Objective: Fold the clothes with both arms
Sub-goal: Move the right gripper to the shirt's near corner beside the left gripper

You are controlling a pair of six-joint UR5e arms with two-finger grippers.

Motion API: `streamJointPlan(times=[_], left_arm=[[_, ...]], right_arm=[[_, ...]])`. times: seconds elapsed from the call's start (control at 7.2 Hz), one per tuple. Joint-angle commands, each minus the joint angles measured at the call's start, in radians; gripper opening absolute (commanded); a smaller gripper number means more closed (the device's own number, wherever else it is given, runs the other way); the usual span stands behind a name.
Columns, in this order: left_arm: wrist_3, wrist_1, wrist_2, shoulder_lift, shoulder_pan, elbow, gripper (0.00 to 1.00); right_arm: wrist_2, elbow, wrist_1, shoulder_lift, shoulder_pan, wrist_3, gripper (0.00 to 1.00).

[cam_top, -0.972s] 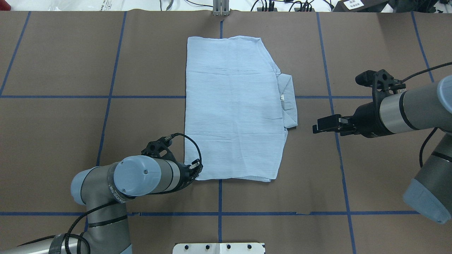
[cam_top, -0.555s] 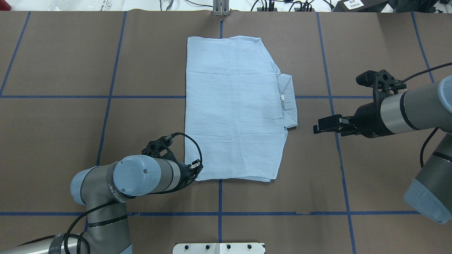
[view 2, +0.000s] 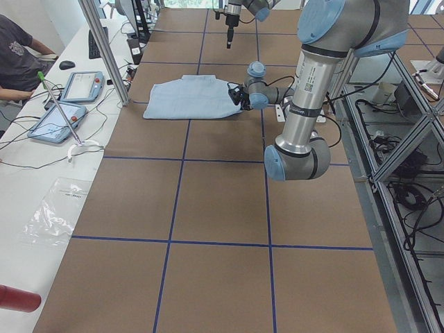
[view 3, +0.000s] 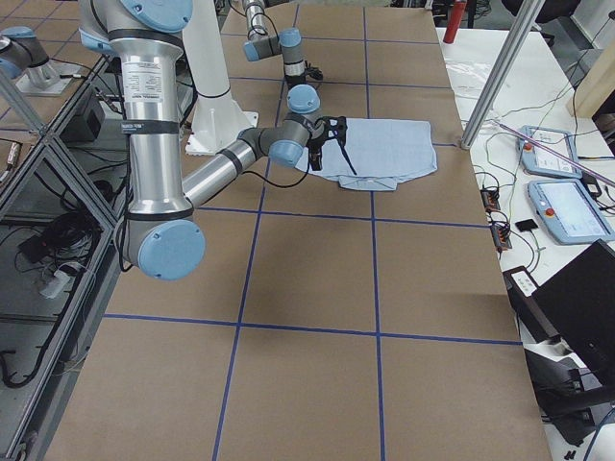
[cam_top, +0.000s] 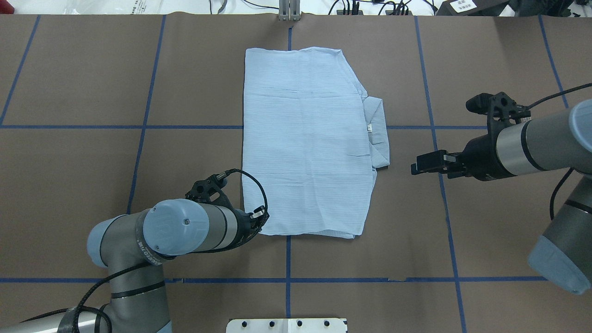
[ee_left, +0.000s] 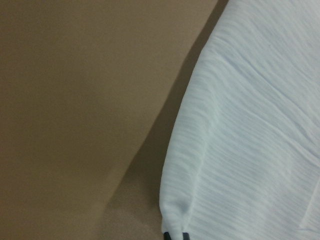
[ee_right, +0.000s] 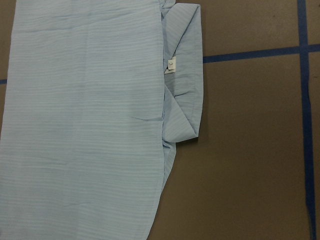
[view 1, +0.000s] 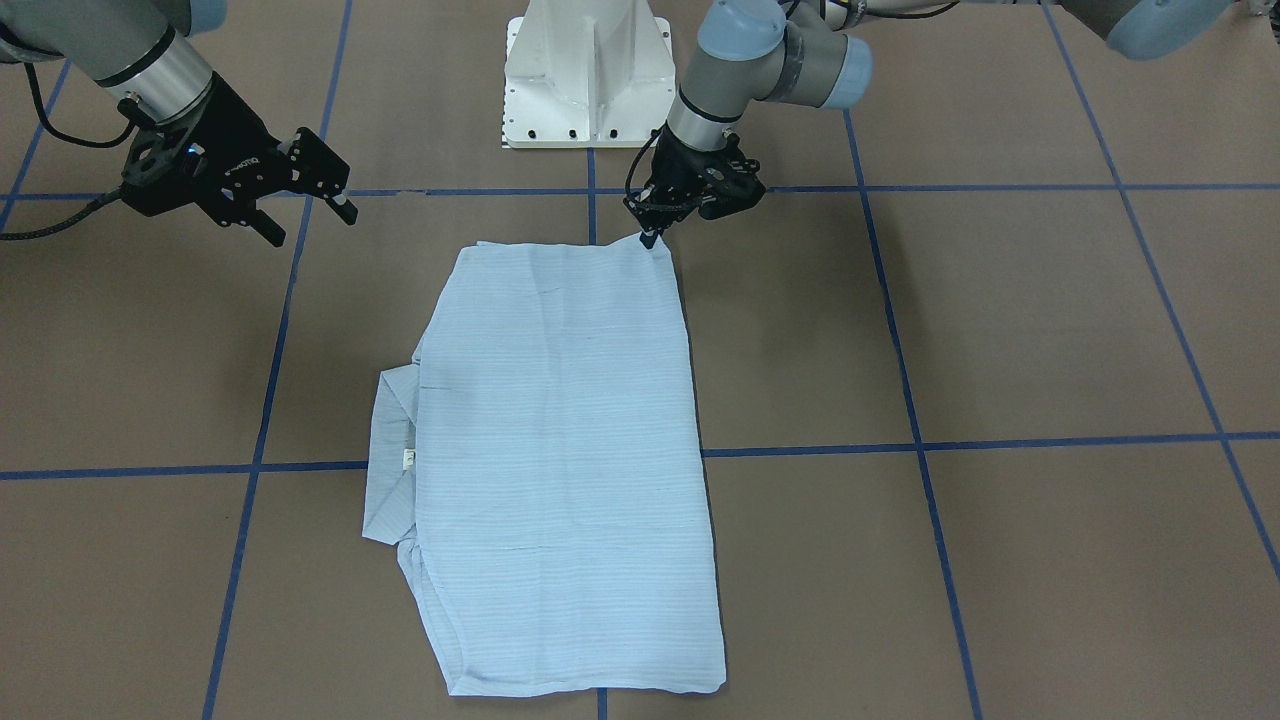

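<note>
The pale blue, finely striped fabric shirt (cam_top: 305,138) lies folded flat. The black two-finger left gripper (cam_top: 260,217) pinches one corner. The black right gripper (cam_top: 415,166) hovers spread, near the collar (cam_top: 378,134) but apart from it.

Left hand (cam_top: 262,217) at near-left corner of shirt (cam_top: 305,138); right hand (cam_top: 413,167) apart, rightward.

Left claw (cam_top: 260,217) slightly farther onto shirt (cam_top: 305,138)

Shirt (cam_top: 305,138): one (one collar (cam_top: 378,138) showing). Arms: two, left arm (cam_top: 185,229), right arm (cam_top: 532,143). End effectors: two, left end effector (cam_top: 262,216), right end effector (cam_top: 414,167). Table (cam_top: 92,83): one. Pedestal (view 1: 585,70): one. Person (view 2: 17,59): one.
</note>
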Motion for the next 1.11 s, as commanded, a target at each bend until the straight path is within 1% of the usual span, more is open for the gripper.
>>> streamJointPlan(times=[0.0,0.14,0.28,0.42,0.56,0.97], left_arm=[[0.002,0.009,0.0,-0.003,-0.001,-0.014,0.0],[0.002,0.01,0.0,-0.001,-0.002,-0.014,0.0],[0.002,0.009,0.0,-0.001,-0.004,-0.014,0.0],[0.002,0.009,0.0,-0.001,-0.002,-0.014,0.0],[0.002,0.009,0.0,-0.001,-0.002,-0.014,0.0],[0.003,0.007,-0.002,-0.003,0.001,-0.014,0.0]], right_arm=[[-0.125,-0.003,-0.057,0.043,-0.126,0.151,1.0],[-0.18,-0.003,-0.17,0.11,-0.191,0.248,1.0],[-0.223,-0.005,-0.337,0.215,-0.249,0.308,1.0],[-0.273,-0.042,-0.47,0.322,-0.301,0.357,1.0],[-0.302,-0.098,-0.488,0.371,-0.34,0.428,1.0],[-0.311,-0.198,-0.486,0.414,-0.361,0.665,1.0]])
